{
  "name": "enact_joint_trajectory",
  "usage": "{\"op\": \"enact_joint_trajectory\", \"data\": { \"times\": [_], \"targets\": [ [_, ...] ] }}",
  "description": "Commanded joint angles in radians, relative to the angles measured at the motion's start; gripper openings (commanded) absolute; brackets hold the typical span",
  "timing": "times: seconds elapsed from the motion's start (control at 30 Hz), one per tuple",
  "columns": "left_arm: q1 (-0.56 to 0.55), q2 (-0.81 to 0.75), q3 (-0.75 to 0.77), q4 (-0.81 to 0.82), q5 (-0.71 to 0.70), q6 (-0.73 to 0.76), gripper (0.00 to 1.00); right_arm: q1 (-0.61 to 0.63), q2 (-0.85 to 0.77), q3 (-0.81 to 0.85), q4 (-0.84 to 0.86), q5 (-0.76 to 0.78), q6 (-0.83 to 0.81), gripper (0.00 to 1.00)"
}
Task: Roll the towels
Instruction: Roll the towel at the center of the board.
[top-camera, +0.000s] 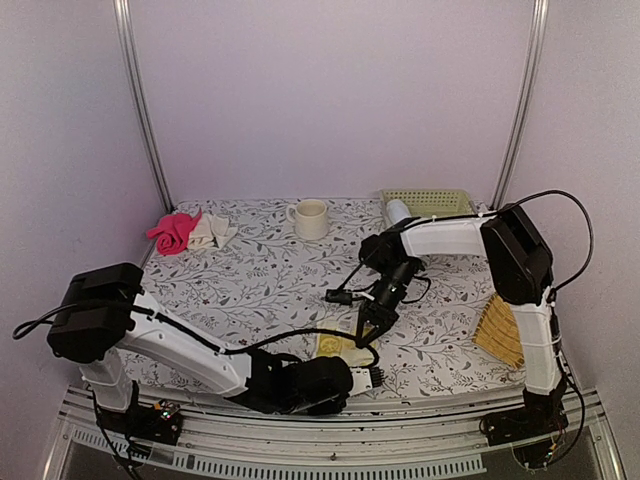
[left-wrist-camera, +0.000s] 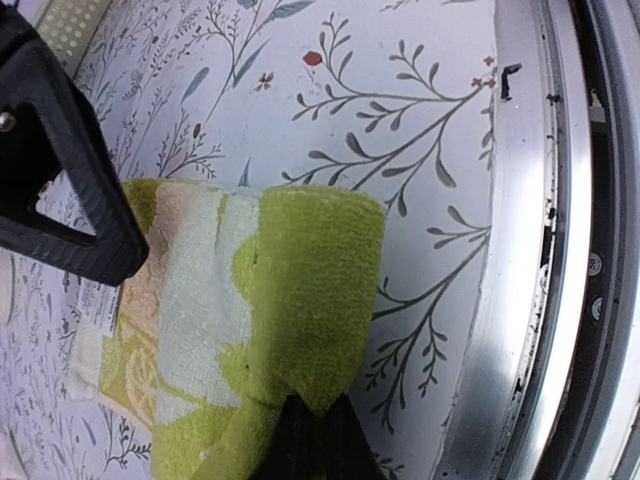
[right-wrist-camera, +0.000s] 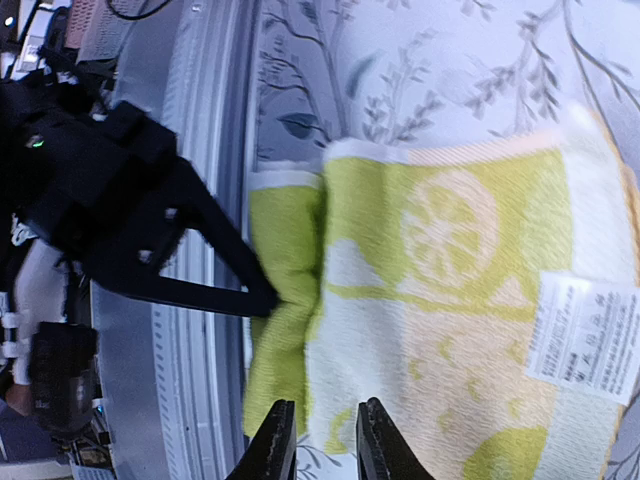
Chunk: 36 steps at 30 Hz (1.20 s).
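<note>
The yellow-green and cream patterned towel lies flat near the table's front edge, with its near green edge folded over into a thick roll. My left gripper is shut on the middle of that rolled edge; the right wrist view shows its tip pinching the green fold. My right gripper hovers at the towel's side edge, jaws a little apart, holding nothing. A pale blue towel, rolled, rests at the back beside the basket.
A green mesh basket and a cream mug stand at the back. A pink cloth and a cream cloth lie at the back left. A yellow woven tray leans by the right arm. The table's metal rim runs close to the roll.
</note>
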<state>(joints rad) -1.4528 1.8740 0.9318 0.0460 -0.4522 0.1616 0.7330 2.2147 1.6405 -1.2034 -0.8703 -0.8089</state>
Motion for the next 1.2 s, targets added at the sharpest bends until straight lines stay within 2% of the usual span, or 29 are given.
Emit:
{"op": "enact_joint_trajectory", "data": {
  "times": [0.0, 0.23, 0.37, 0.67, 0.77, 0.93, 1.03, 1.17],
  "targets": [
    [0.024, 0.026, 0.027, -0.109, 0.094, -0.062, 0.05, 0.016, 0.052, -0.042, 0.158, 0.216, 0.136, 0.21],
    [0.051, 0.017, 0.096, -0.15, 0.225, -0.107, 0.0, 0.037, 0.177, 0.055, 0.199, 0.335, 0.201, 0.2],
    [0.108, 0.02, 0.117, -0.153, 0.314, -0.157, 0.0, 0.033, 0.167, 0.11, 0.164, 0.294, 0.188, 0.23],
    [0.283, 0.132, 0.167, -0.201, 0.662, -0.304, 0.0, -0.079, -0.284, 0.108, 0.159, 0.242, 0.131, 0.35],
    [0.34, 0.134, 0.141, -0.164, 0.759, -0.376, 0.0, -0.085, -0.442, 0.007, 0.242, 0.258, 0.147, 0.36],
    [0.467, 0.137, 0.065, -0.037, 1.009, -0.519, 0.0, -0.084, -0.65, -0.236, 0.418, 0.243, 0.168, 0.38],
    [0.517, 0.154, 0.039, 0.03, 1.099, -0.607, 0.0, -0.058, -0.713, -0.383, 0.491, 0.27, 0.113, 0.42],
    [0.562, 0.153, -0.019, 0.166, 1.176, -0.72, 0.0, 0.048, -0.721, -0.557, 0.593, 0.427, 0.047, 0.44]
  ]
}}
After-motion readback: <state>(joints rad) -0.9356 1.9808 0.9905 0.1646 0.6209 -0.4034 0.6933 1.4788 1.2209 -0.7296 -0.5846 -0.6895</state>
